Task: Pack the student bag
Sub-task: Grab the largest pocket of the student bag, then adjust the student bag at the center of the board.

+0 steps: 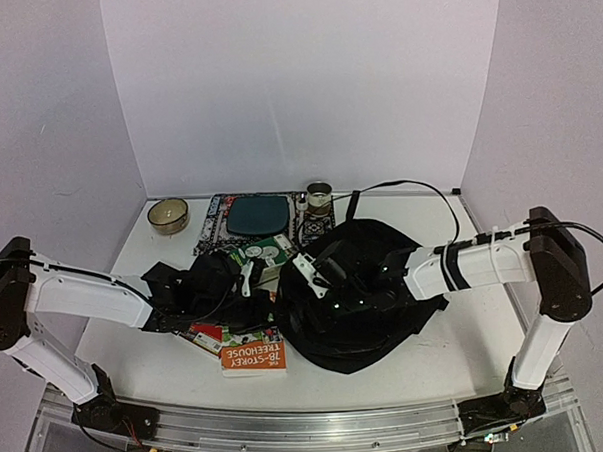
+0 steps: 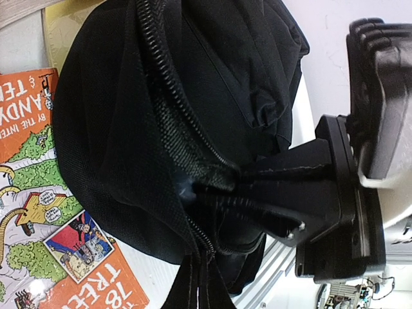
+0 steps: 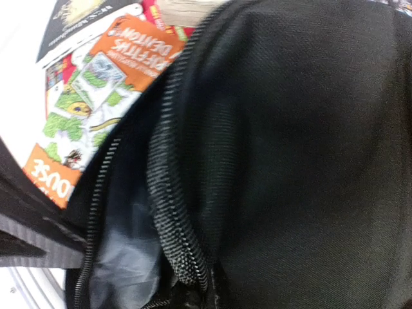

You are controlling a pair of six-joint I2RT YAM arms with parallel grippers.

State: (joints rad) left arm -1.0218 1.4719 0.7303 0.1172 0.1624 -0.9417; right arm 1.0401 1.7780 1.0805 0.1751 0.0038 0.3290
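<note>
Now the mouth of the bag must be held wide

From the top camera, the student bag (image 1: 370,303) lies flat on the table (image 1: 438,370), right of the middle, a big soft black heap. The left gripper (image 1: 252,276) reaches its left edge and the right gripper (image 1: 318,270) rests on its upper left part. A Treehouse book (image 1: 253,357) lies partly under the bag's near left edge.

From the left wrist camera, the left gripper (image 2: 203,190) is closed tight on a fold of black cloth just beside the zipper (image 2: 168,116). The weave is coarse and the zipper teeth are thick.

From the right wrist camera, the zipper rim (image 3: 168,193) stands open and grey lining (image 3: 125,257) shows inside. The right claw is fully closed, it seems on this rim, but its fingertips are outside the frame.

I judge the step is to spread the opening. Both claws should pull apart slowly, lifting a little, so the thin cloth does not slip out and the book is not dragged
</note>
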